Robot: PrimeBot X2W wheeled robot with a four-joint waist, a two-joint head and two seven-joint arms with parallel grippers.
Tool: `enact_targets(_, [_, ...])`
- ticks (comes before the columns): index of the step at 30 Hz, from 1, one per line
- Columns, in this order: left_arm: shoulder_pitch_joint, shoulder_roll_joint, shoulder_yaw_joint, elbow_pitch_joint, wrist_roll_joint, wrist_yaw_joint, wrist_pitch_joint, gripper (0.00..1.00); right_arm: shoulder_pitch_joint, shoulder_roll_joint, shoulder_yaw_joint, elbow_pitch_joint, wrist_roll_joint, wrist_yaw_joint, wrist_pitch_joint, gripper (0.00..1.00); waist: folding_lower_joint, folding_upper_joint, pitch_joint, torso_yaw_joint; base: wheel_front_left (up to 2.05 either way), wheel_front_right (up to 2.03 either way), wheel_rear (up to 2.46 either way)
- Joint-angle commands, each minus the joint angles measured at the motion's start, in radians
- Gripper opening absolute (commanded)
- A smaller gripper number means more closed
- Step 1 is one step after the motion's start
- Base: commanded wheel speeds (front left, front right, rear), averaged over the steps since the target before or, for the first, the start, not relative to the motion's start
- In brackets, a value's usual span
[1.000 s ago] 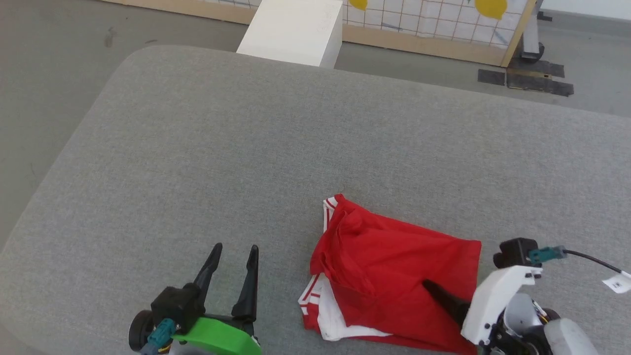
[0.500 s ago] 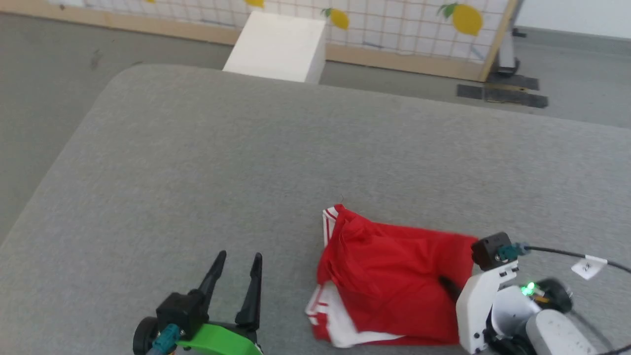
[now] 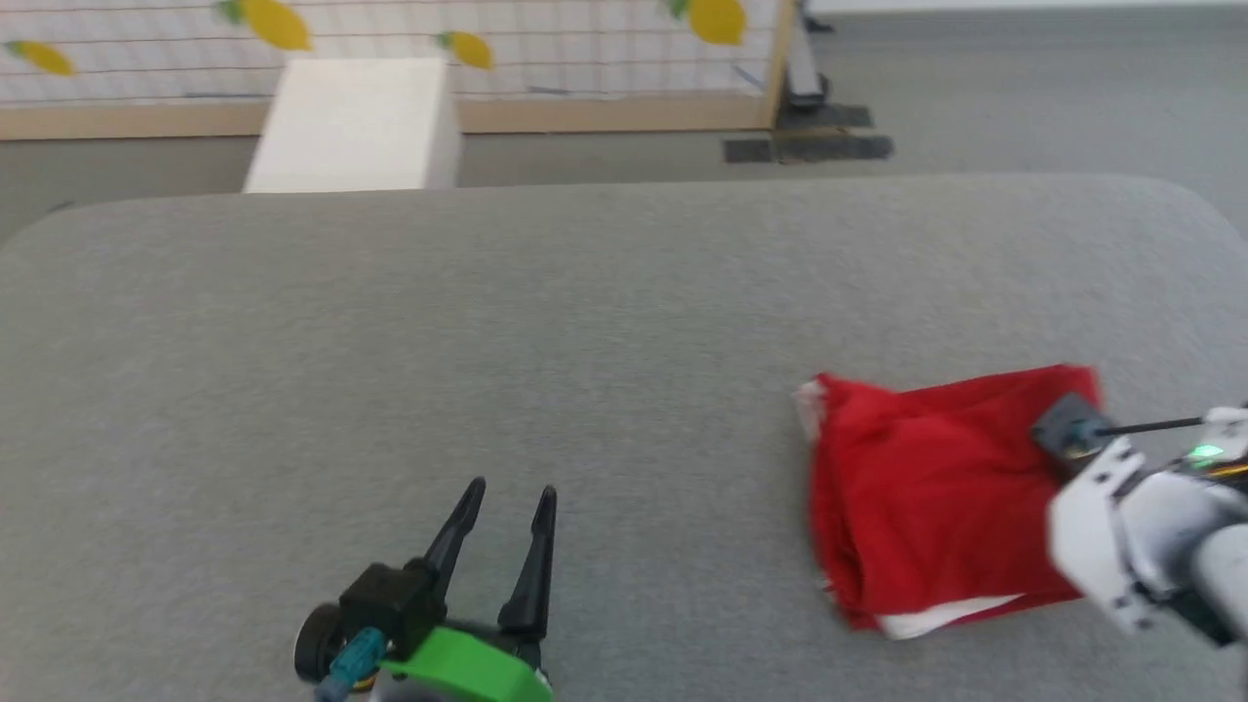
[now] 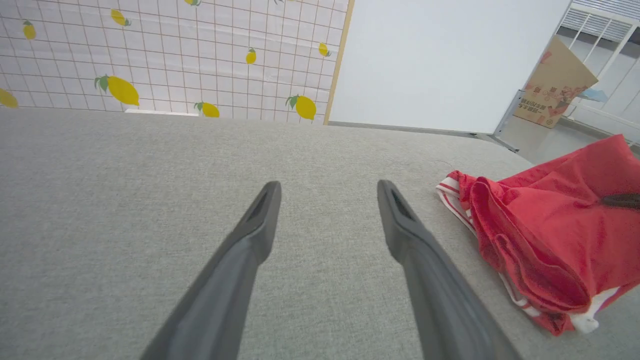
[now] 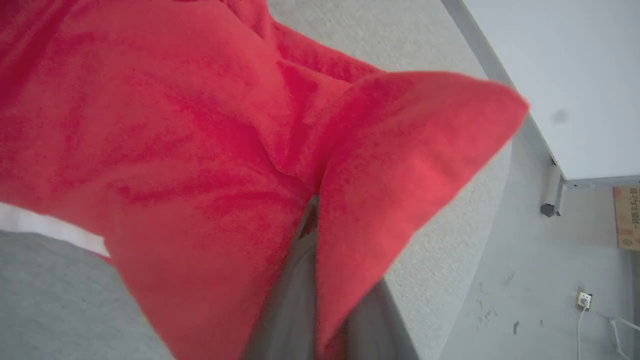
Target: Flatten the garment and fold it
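Two grippers are over a grey tabletop point(image 3: 585, 322). The left gripper point(image 3: 510, 490) hovers above bare cloth near the front edge, its fingers point(image 4: 250, 250) spread wide and gripping nothing. The right gripper point(image 5: 310, 215) is clenched on the garment point(image 3: 926, 487): in the right wrist view its two fingers press together with a fold of red cloth pinched between them, and the cloth bulges up on both sides of the pinch. In the head view, the arm's pale wrist point(image 3: 1121, 526) lies over the garment's right edge and hides the fingers.

The garment sits on the right part of the tabletop, towards the front, well apart from the left gripper. It is a bunched, doubled-over red heap, with a strip of white point(image 3: 946, 616) showing along its near edge. In the left wrist view, striped trim point(image 4: 452, 200) shows at the end of the garment point(image 4: 550, 235) that faces the left gripper.

Beyond the tabletop, a white box point(image 3: 351, 127) stands on the floor before a lemon-patterned panel point(image 3: 585, 49).
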Motion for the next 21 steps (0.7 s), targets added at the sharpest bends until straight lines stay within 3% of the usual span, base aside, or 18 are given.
enact_targets(1, [-0.031, -0.001, -0.004, -0.004, -0.008, 0.003, -0.004, 1.00, -0.032, -0.039, 0.013, 0.017, 0.015, -0.002, -0.019, 0.00, 0.0000, 0.0000, 0.080, -0.102, 0.00, 0.00, 0.00])
enact_targets(7, [-0.082, -0.001, -0.011, -0.007, 0.006, -0.002, -0.004, 1.00, -0.107, -0.136, 0.022, 0.151, 0.041, -0.002, -0.137, 0.00, 0.0000, 0.0000, 0.157, -0.136, 0.00, 0.00, 0.00])
enact_targets(21, [-0.158, -0.001, -0.018, -0.026, 0.041, -0.016, -0.004, 1.00, -0.194, -0.154, -0.236, 0.530, -0.076, -0.002, -0.375, 0.00, 0.0000, 0.0000, 0.295, -0.080, 0.00, 0.00, 0.00])
